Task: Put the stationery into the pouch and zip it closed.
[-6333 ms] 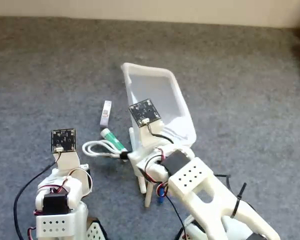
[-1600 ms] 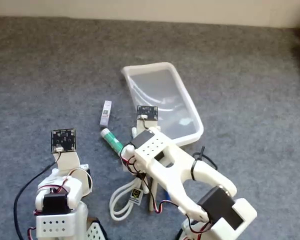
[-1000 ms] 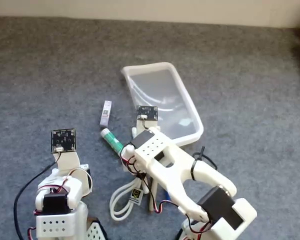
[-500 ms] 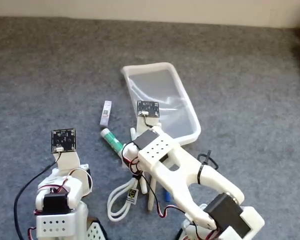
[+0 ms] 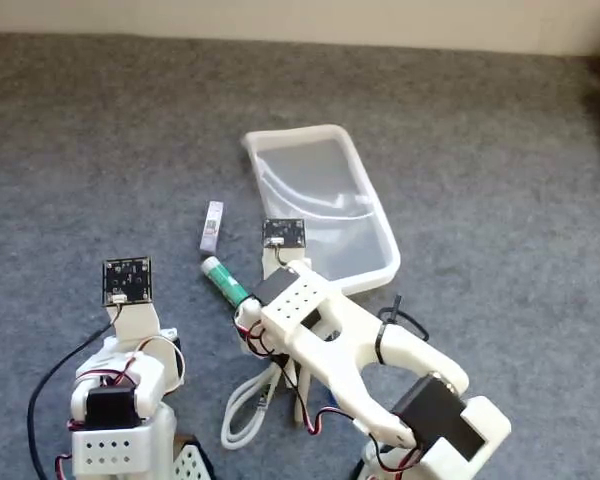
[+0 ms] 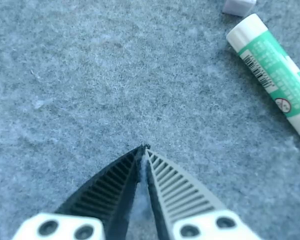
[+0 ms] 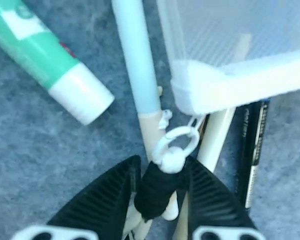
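Frosted plastic, the pouch (image 5: 325,185) is lying flat and open-faced on the grey carpet (image 5: 480,130), where six seconds ago its near end was being held tipped up off the floor. At its near corner a small ring (image 7: 177,140) is joining the zip to a white cord (image 5: 245,410), and the right claw (image 7: 163,162) is pinching the cord's black collar, its jaws closed to about the collar's width. The cord's loop, which was lying out to the left of that arm, is now trailing back toward the arm bases, and over the last second the right arm has been sliding slightly left and back. Nothing seems to be going inside yet: the glue stick (image 5: 225,281) is lying just beside the pouch corner, a pale blue pen (image 7: 135,55), a cream pen (image 7: 217,135) and a black pen (image 7: 252,150) are lying by or partly under that corner, and the eraser (image 5: 212,226) is sitting a little beyond the glue stick. The left claw (image 6: 144,148) is hovering fully closed and empty over bare carpet near the glue stick, unmoved throughout. So the loading is probably still waiting, with the zip being readied first.
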Action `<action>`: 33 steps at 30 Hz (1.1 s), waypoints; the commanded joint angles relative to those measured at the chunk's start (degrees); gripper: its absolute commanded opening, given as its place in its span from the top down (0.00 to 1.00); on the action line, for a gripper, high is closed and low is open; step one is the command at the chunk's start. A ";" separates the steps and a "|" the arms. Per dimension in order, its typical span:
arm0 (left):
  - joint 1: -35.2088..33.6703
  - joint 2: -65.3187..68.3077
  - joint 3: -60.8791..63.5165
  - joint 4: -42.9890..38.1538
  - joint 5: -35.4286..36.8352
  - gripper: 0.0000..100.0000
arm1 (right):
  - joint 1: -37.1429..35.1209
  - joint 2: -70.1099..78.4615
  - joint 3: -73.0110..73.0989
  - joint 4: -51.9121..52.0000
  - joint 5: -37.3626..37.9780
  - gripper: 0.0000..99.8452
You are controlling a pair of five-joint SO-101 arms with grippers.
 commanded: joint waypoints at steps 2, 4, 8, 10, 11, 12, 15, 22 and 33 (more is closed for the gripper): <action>0.57 -0.40 1.01 0.09 0.62 0.99 | -0.66 -0.66 -2.68 4.35 0.97 0.87; 0.57 -0.40 1.01 0.09 0.62 0.99 | -0.66 -0.57 -2.68 3.74 2.37 0.87; 0.57 -0.40 1.01 0.09 0.62 0.99 | -0.66 -0.66 -2.59 3.82 2.90 0.87; 0.57 -0.40 1.01 0.09 0.62 0.99 | -0.66 -0.66 -2.59 3.82 2.99 0.87; 0.57 -0.40 1.01 0.09 0.62 0.99 | -0.66 -0.66 -2.59 3.82 2.99 0.87; 0.57 -0.40 1.01 0.09 0.62 0.99 | -0.66 -0.75 -2.59 3.82 2.99 0.87; 0.57 -0.40 1.01 0.09 0.62 0.99 | -0.66 -0.75 -2.68 3.82 2.99 0.87; 0.57 -0.40 1.01 0.09 0.62 0.99 | -0.31 -9.10 -2.24 3.30 3.08 0.87; 0.57 -0.40 1.01 0.09 0.62 0.99 | -0.48 -7.25 2.95 -3.56 3.08 0.87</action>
